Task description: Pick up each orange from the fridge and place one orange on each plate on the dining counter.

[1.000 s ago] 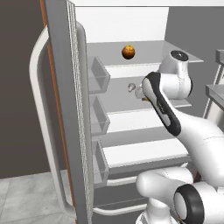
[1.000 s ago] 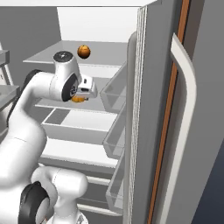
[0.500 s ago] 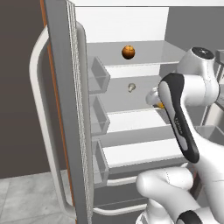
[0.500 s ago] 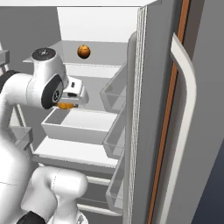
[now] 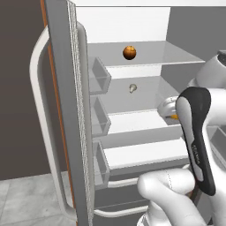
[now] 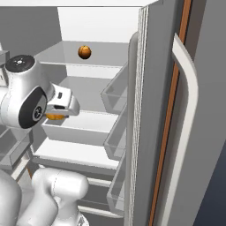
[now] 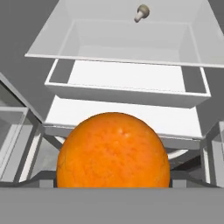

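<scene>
My gripper (image 6: 58, 114) is shut on the bright orange (image 7: 113, 151), held in front of the open fridge (image 5: 132, 128) at the height of its middle shelves. The orange's edge peeks out beside the hand (image 5: 175, 117), and in the hand view it hides the fingertips. The darker orange (image 5: 129, 52) rests on the upper glass shelf, far above the hand (image 6: 84, 51). The plates and the dining counter are out of view.
A tiny pale grey-tan lump (image 5: 132, 88) lies on the shelf below the darker orange (image 7: 141, 13). White drawers (image 7: 127, 83) fill the lower fridge. The open doors with clear bins (image 5: 99, 75) and curved white handles (image 6: 187, 97) flank the arm on both sides.
The arm has drawn back out of the fridge and lower, carrying the bright orange with it. The darker orange and the lump have stayed in place.
</scene>
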